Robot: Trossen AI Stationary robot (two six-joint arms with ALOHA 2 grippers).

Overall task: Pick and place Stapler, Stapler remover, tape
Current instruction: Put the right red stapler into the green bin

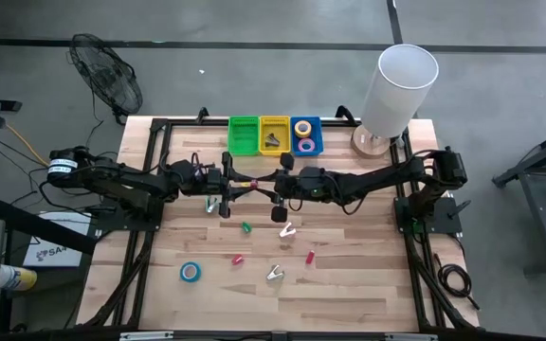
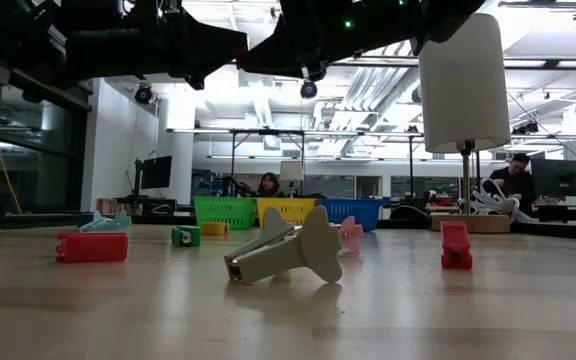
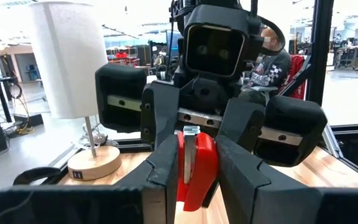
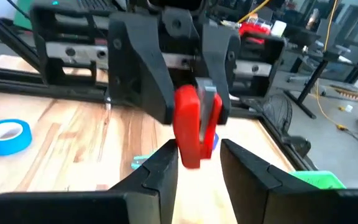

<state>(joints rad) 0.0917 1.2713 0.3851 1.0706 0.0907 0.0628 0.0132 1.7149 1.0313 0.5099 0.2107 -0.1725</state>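
A red stapler (image 3: 197,165) hangs in mid-air over the table's middle, between my two grippers, which face each other. My left gripper (image 3: 194,155) reaches in from the table's left and is shut on it. My right gripper (image 4: 201,155) reaches in from the right; its fingers stand apart on either side of the stapler's lower end (image 4: 191,155). A blue tape roll (image 1: 190,272) lies flat on the near left of the table. Two silvery stapler removers (image 1: 286,230) (image 1: 274,273) lie near the middle. My left gripper pinches the red stapler's two flat sides (image 3: 184,177) between its two fingers (image 4: 149,87). The fingers come level from the table's left. The stapler stands roughly upright in the hold, lifted clear of the table. Whether my right gripper touches the stapler, I cannot tell.
Green (image 1: 244,134), yellow (image 1: 274,134) and blue (image 1: 304,134) bins stand at the far edge, tape rolls in the blue one. A white lamp (image 1: 401,85) stands far right. Small red (image 1: 238,258) (image 1: 309,256) and green (image 1: 245,227) staplers lie on the table.
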